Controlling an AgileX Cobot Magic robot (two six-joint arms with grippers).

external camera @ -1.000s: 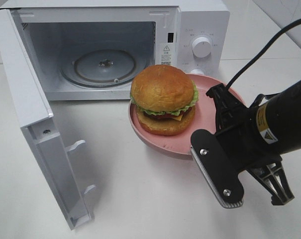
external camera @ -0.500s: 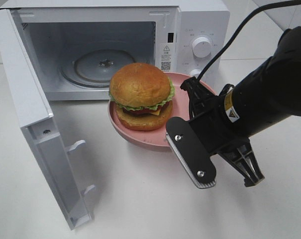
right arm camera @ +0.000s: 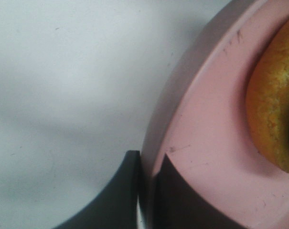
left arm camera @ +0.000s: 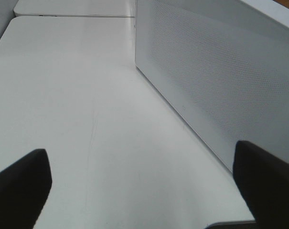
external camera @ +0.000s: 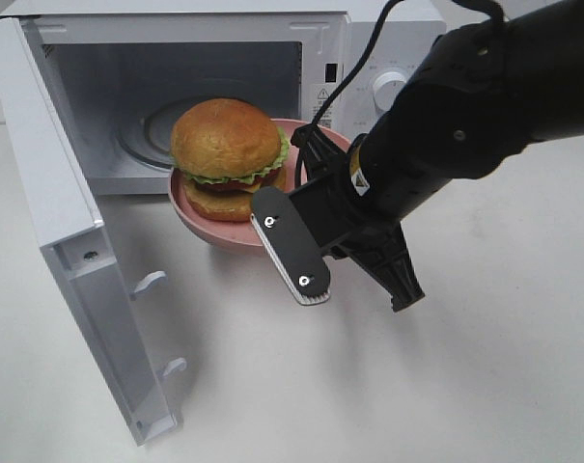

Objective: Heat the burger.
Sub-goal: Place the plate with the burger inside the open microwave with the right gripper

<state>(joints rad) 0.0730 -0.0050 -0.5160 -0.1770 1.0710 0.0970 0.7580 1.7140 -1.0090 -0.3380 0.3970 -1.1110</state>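
The burger (external camera: 226, 140), with a golden bun, green lettuce and a dark patty, sits on a round pink plate (external camera: 224, 231). My right gripper (external camera: 311, 159) is shut on the plate's right rim and holds it raised just in front of the open microwave (external camera: 388, 39). In the right wrist view the fingers (right arm camera: 168, 191) pinch the pink rim (right arm camera: 206, 143), with the bun's edge (right arm camera: 273, 119) beside them. My left gripper (left arm camera: 139, 186) is open and empty beside the microwave's outer side wall (left arm camera: 220, 81). It is out of the exterior view.
The microwave door (external camera: 50, 222) stands swung open at the left. The glass turntable (external camera: 156, 130) lies inside the cavity. The control knob (external camera: 390, 85) is partly behind my right arm. White tabletop (external camera: 272, 386) spreads in front.
My right gripper has carried the plate with the burger leftward and toward the microwave opening. The arm now covers more of the control panel. The door has not moved.
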